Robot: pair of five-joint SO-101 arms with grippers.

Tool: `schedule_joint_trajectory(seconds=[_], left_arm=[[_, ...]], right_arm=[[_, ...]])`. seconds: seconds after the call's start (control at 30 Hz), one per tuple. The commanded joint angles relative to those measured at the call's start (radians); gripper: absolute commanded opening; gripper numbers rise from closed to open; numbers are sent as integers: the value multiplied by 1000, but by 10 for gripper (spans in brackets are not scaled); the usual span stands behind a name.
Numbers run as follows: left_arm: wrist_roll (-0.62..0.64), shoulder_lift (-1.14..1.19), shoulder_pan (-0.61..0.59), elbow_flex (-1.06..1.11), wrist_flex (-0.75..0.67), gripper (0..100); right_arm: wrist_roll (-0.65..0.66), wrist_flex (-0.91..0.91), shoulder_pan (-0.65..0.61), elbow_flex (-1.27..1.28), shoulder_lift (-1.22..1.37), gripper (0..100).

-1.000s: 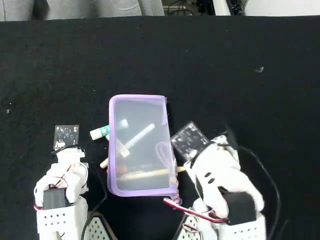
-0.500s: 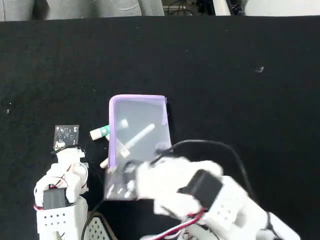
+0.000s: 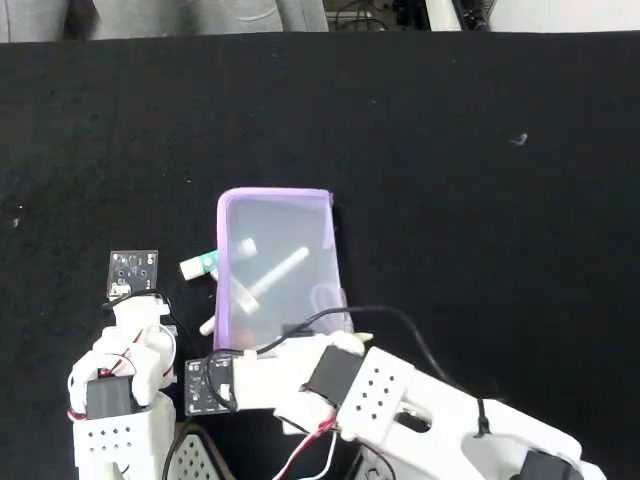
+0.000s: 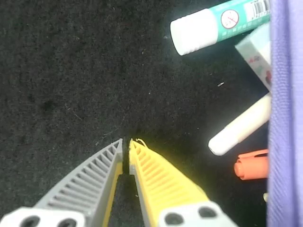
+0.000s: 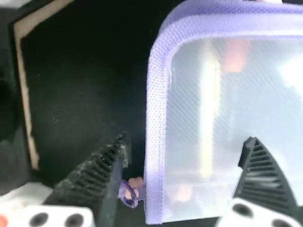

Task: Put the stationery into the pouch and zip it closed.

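Near the table's (image 3: 480, 200) middle lies the purple-edged pouch (image 3: 275, 230), clear-faced, with pens showing through it. The right gripper (image 5: 185, 141) has its arm stretched in from five o'clock across the pouch's near end, and its fingers are spread wide, one on either side of a pouch corner. At the pouch's nine o'clock side a green glue stick (image 4: 218, 23), a white pen (image 4: 241, 125) and an orange marker (image 4: 251, 165) run up to its edge. The left gripper (image 4: 128, 144) sits at seven o'clock, fingers pressed together, gripping nothing.
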Motion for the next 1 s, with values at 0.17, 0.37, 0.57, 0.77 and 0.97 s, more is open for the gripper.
schedule_joint_trajectory(seconds=[0.17, 0.37, 0.57, 0.77, 0.97], left_arm=[[-5, -8, -12, 27, -9, 30], [-5, -8, -13, 27, -9, 30], [-5, -8, -13, 27, -9, 30], [-5, -8, -13, 27, -9, 30], [-5, -8, -13, 27, -9, 30]], right_arm=[[114, -247, 279, 62, 5, 357], [196, -423, 522, 71, 4, 357], [192, -554, 601, 31, 4, 357], [189, -560, 686, 18, 2, 357], [87, -471, 827, 2, 1, 357]])
